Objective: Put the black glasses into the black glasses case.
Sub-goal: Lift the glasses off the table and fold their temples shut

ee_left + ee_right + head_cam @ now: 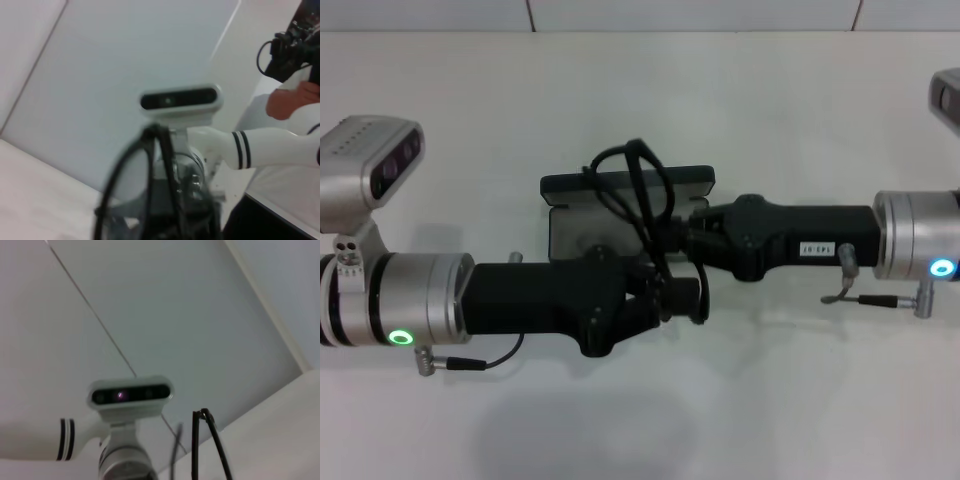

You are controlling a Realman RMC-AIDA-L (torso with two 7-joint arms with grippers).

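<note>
Meeting above the open black glasses case [620, 205] mid-table, your left gripper [685, 297] and right gripper [685, 235] both touch the black glasses [638, 185]; both jaws are closed on them.

Robot lab, bare white table [770, 400], plain panelled walls [165, 305], head camera [180, 100]

The black glasses [210, 440] are held up by both grippers, against pale panels.
</note>
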